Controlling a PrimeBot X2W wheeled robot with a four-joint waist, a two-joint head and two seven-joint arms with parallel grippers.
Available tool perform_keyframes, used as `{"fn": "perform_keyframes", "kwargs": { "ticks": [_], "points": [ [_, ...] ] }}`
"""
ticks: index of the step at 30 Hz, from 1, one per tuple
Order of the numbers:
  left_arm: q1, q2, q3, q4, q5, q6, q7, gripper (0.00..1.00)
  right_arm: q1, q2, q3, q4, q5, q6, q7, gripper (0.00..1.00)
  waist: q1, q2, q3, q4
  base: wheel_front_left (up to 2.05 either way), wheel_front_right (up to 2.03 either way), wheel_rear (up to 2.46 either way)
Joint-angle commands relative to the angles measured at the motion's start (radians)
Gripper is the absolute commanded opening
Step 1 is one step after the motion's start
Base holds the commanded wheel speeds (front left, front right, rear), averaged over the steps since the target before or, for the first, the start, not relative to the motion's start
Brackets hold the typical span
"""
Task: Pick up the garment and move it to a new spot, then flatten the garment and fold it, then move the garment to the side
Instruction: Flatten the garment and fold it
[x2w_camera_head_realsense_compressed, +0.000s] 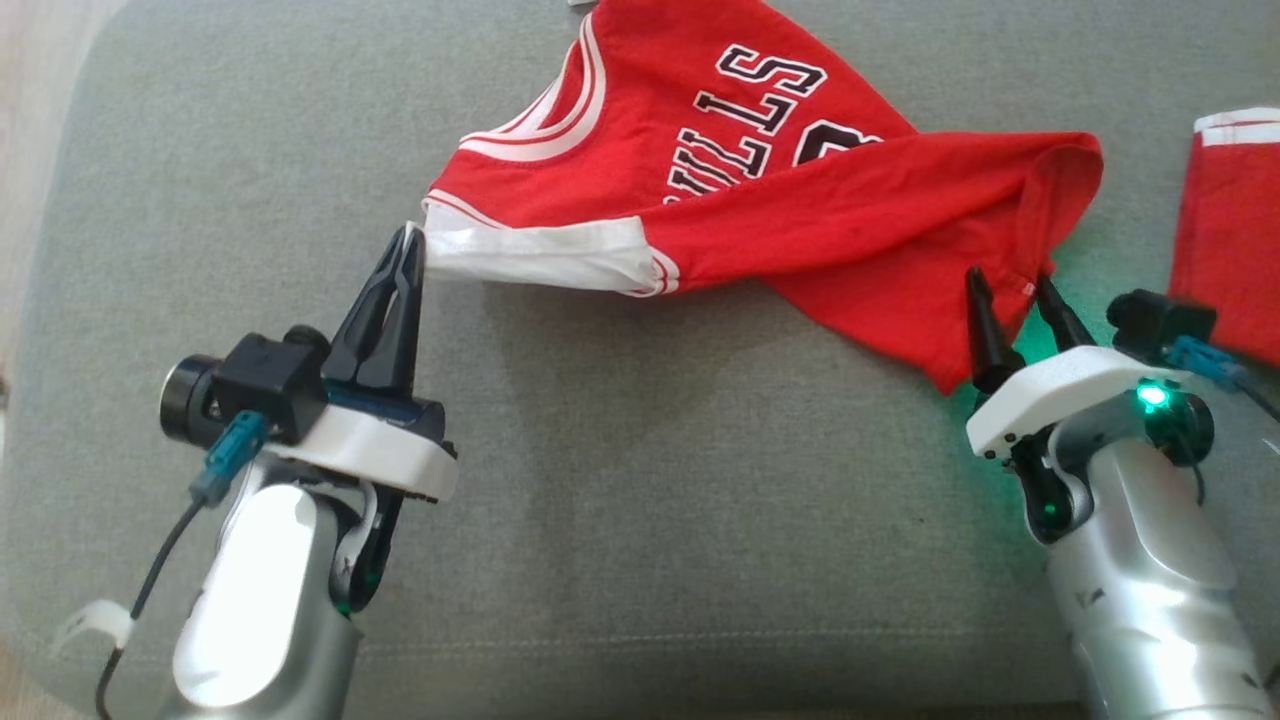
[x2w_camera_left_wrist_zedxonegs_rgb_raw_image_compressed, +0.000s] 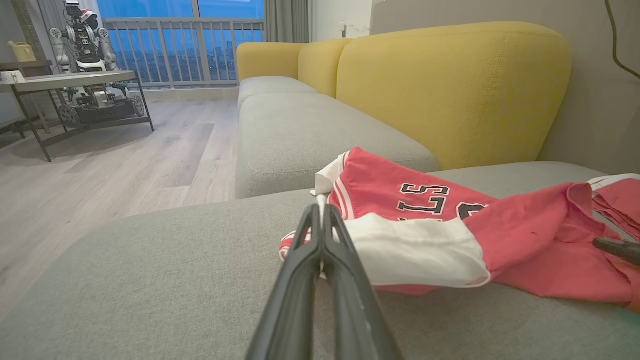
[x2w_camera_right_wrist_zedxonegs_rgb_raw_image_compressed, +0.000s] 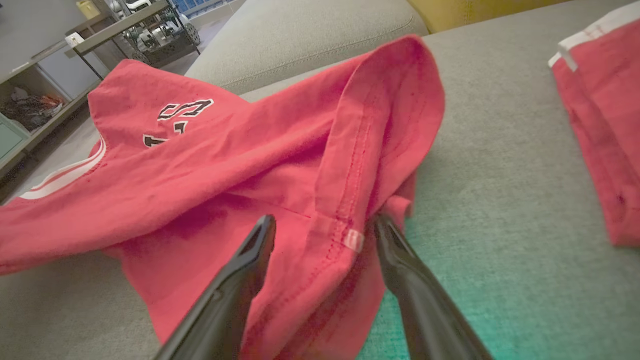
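Head view: red cotton basketball jersey with white trim (x2w_camera_head_realsense_compressed: 800, 200) is laid on the grey fabric sofa cushion (x2w_camera_head_realsense_compressed: 650, 450), long axis running across from left pincer (x2w_camera_head_realsense_compressed: 408, 245) to right pincer (x2w_camera_head_realsense_compressed: 1010, 285).
Left wrist view: left pincer is clenched on the white sleeve edge (x2w_camera_left_wrist_zedxonegs_rgb_raw_image_compressed: 415, 245).
Right wrist view: right pincer is released, jaws straddling the hem corner (x2w_camera_right_wrist_zedxonegs_rgb_raw_image_compressed: 345, 235) directly ahead. Closing there is judged to be next.

bare grey cushion (x2w_camera_head_realsense_compressed: 640, 480) between arms, second red garment (x2w_camera_head_realsense_compressed: 1230, 250) far right
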Motion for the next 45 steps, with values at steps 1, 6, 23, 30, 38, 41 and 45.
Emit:
{"fn": "perform_keyframes", "kwargs": {
  "ticks": [1, 6, 23, 30, 38, 41, 45],
  "points": [
    [-0.018, 0.010, 0.035, -0.042, 0.009, -0.002, -0.006, 0.00, -0.045, 0.002, 0.018, -0.001, -0.009, 0.000, -0.013, 1.00, 0.0001, 0.0000, 0.001, 0.004, 0.00, 0.00, 0.00],
    [-0.016, 0.004, 0.040, -0.048, 0.011, -0.009, -0.006, 0.00, -0.092, 0.002, 0.012, 0.087, -0.017, 0.000, -0.041, 1.00, 0.0001, 0.0000, 0.005, 0.012, 0.00, 0.00, 0.00],
    [-0.021, -0.008, 0.075, -0.065, 0.019, -0.021, -0.006, 0.00, -0.153, 0.002, 0.008, 0.170, -0.010, 0.000, -0.076, 0.00, 0.0001, 0.0000, 0.012, 0.010, 0.00, 0.00, 0.00],
    [-0.003, -0.013, 0.130, -0.085, 0.004, -0.022, -0.006, 0.00, -0.078, 0.002, 0.045, 0.063, -0.006, 0.000, -0.076, 0.00, 0.0001, 0.0000, -0.035, -0.008, 0.00, 0.00, 0.00],
    [0.020, -0.006, 0.224, -0.141, -0.024, -0.020, -0.006, 0.00, 0.021, 0.002, 0.056, -0.221, -0.105, 0.000, 0.009, 0.00, 0.0001, 0.0000, -0.098, -0.042, 0.00, 0.00, 0.00],
    [0.025, -0.009, 0.254, -0.168, -0.041, -0.021, -0.006, 0.00, 0.058, 0.002, 0.057, -0.384, -0.126, 0.000, 0.066, 0.00, 0.0001, 0.0000, -0.115, -0.049, 0.00, 0.00, 0.00],
    [0.029, -0.012, 0.282, -0.203, -0.054, -0.022, -0.006, 0.00, 0.099, 0.002, 0.048, -0.581, -0.131, 0.000, 0.118, 0.00, 0.0001, 0.0000, -0.131, -0.053, 0.00, 0.00, 0.00]
  ]
}}
